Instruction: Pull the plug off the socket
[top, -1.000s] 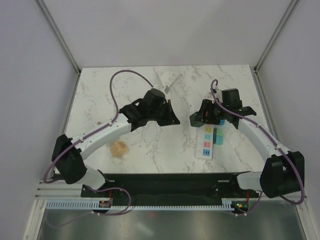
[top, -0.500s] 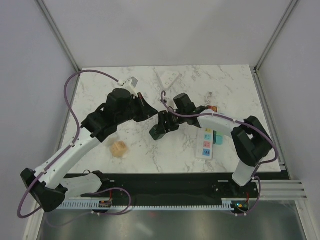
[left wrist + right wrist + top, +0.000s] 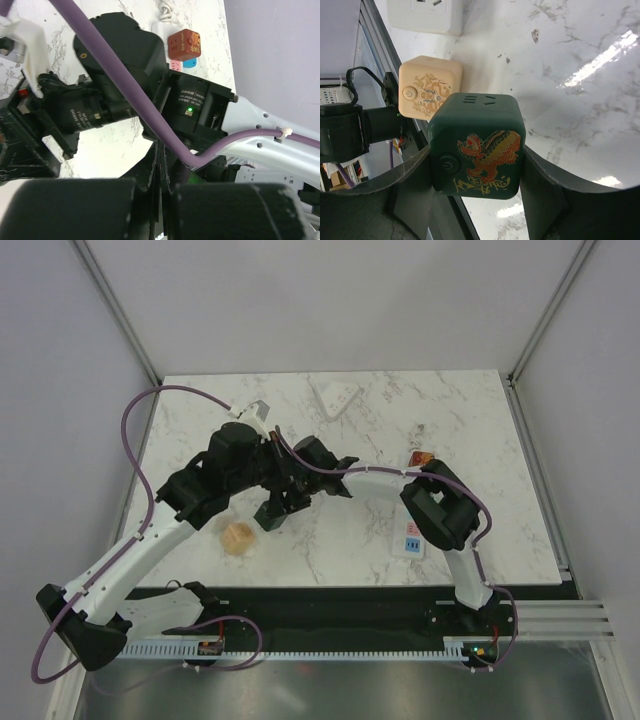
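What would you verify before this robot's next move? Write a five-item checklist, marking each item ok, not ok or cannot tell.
1. Right jaws clamp the green cube on both sides: ok.
2. Left jaws shut and empty: ok.
3. Something plugged into the green cube to pull out: not ok; nothing shows on its visible faces.
4. Beige cube apart from the green cube: cannot tell; they overlap in the wrist view.
5. Arms well apart: not ok; the left arm and right arm crowd together in the top view.
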Tool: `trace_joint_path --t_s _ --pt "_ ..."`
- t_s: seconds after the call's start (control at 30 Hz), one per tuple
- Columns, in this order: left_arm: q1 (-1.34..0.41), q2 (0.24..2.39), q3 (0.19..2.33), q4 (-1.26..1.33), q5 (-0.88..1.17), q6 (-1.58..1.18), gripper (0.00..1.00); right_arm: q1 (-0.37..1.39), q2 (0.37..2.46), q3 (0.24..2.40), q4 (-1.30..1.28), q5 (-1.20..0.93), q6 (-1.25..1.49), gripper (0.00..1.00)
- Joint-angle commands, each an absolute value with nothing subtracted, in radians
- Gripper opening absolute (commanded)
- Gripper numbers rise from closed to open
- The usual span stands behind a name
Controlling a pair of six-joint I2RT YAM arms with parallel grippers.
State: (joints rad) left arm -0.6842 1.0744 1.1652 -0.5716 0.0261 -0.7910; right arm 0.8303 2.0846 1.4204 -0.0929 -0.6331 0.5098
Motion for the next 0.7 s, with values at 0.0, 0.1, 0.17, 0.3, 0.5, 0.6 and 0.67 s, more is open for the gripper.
trace_joint_path --t_s 0.0,0.1,0.17,0.3,0.5,0.6,0.67 --pt "-0.683 1.077 1.184 -0.561 0.014 -0.77 0.02 0.856 2.131 1.491 -0.043 -0.629 0.54 0.0" --pt "-0.683 1.075 1.184 -0.568 0.012 -0.769 0.02 0.856 2.152 1.511 -0.043 -0.597 0.543 0.0" --pt "-0.683 1.075 1.186 -0.571 0.012 -0.77 0.02 0.854 2.169 1.52 -0.044 -0.591 0.541 0.0" --pt "-0.683 1.075 1.186 -0.575 0.011 -0.772 0.02 0.856 2.198 1.534 -0.055 -0.598 0.545 0.01" --pt "-0.683 1.075 1.19 -0.58 0.014 -0.773 0.02 0.854 2.203 1.534 -0.081 -0.569 0.538 0.17" --pt "-0.683 1.08 1.192 -0.58 0.017 -0.773 0.02 0.856 2.197 1.528 -0.089 -0.557 0.535 0.35" --pt "-0.683 1.078 1.19 -0.58 0.017 -0.773 0.02 0.854 2.194 1.525 -0.097 -0.555 0.531 0.48"
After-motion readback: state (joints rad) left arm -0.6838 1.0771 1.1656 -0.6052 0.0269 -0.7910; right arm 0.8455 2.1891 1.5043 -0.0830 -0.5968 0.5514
